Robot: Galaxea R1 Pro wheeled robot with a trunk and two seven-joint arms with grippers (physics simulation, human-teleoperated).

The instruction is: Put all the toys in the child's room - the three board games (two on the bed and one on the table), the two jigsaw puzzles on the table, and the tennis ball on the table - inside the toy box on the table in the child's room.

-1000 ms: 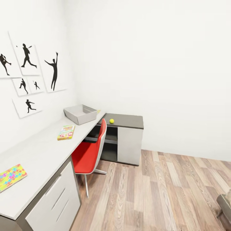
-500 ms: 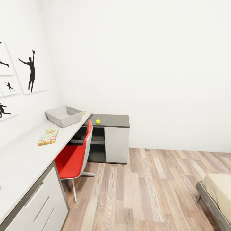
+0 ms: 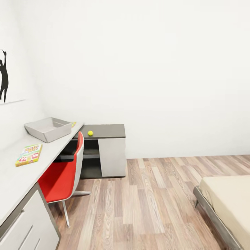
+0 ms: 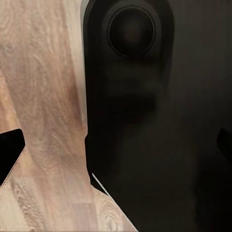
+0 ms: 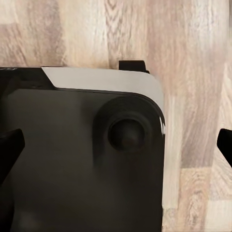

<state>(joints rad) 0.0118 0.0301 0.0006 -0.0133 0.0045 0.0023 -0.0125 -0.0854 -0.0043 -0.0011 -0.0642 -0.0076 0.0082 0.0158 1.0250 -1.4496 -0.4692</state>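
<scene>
Head view: sloped-walled grey toy box on smooth table; both arms' fingers spread apart

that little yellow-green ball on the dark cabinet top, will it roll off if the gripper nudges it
Probably yes: the tennis ball is round and sits loose on the flat dark cabinet top, which has no visible lip. It looks small, so likely light and easily knocked. A top-down pinch seems safer than a sideways push.

Red chair at the desk, beige bed on wood-plank floor.
</scene>
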